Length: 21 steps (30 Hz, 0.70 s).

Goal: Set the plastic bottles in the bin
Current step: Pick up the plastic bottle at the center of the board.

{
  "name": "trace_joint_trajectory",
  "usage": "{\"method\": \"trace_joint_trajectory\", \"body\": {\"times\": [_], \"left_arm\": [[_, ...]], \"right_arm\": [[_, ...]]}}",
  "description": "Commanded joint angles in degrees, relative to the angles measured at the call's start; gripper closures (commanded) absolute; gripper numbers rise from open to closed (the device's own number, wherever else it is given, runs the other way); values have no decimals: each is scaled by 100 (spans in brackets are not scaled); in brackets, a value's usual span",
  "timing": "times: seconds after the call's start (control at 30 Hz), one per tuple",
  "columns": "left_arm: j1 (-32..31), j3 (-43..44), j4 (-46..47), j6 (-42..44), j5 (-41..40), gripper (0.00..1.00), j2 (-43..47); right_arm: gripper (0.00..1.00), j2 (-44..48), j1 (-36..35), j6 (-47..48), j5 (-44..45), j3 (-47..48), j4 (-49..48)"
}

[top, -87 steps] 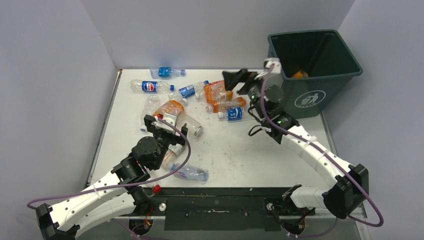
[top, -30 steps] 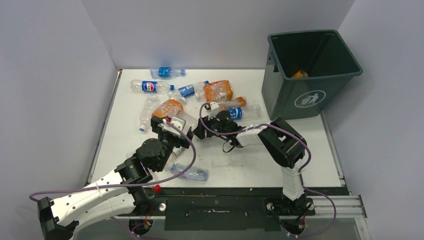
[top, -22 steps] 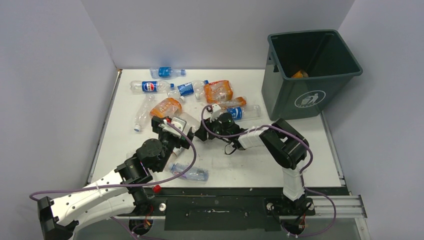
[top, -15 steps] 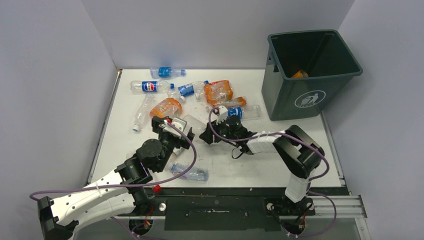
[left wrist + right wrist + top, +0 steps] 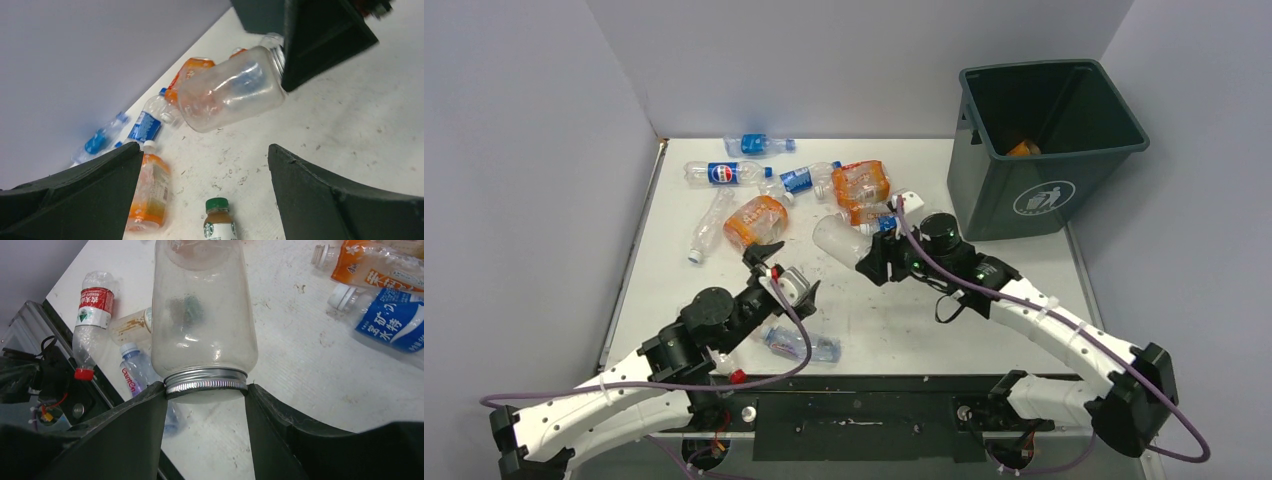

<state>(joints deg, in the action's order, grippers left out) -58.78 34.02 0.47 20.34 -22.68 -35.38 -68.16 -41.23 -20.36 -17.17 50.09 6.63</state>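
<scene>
Bottle [image 5: 202, 315], clear, clamped at its silver cap end by right gripper [image 5: 206, 390]; body juts ahead of the jaws, raised off table [image 5: 904, 320], probably ready to carry. Bin [image 5: 1024, 205] stands back behind this gripper's wrist. Left gripper [image 5: 786, 272] gaping, empty. Loose bottles [image 5: 759, 220] scattered just beyond it.

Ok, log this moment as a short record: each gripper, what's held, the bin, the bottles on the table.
right gripper: jaws shut on the clear bottle, at the end with the silver cap
left gripper: jaws wide open, nothing between them
bin: upright at the table's far right corner, orange item inside
loose bottles: many lying on the table, mostly in its far half
</scene>
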Motion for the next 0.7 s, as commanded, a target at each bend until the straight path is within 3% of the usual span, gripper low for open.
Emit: {"method": "trace_joint_trajectory", "body": {"times": [0.0, 0.3, 0.43, 0.67], "left_arm": [[-91, 555, -1009, 1075, 1720, 4, -34], [-89, 616, -1340, 3528, 1344, 4, -595], [-70, 776, -1226, 3806, 1593, 4, -923], [-81, 1192, -1594, 3532, 2267, 4, -1225]], "right_arm": [[95, 534, -10, 275, 138, 633, 2178], [95, 765, -9, 621, -841, 1232, 3171], [95, 692, -18, 717, -1160, 1406, 3232], [95, 647, -36, 804, -1310, 1656, 3347]]}}
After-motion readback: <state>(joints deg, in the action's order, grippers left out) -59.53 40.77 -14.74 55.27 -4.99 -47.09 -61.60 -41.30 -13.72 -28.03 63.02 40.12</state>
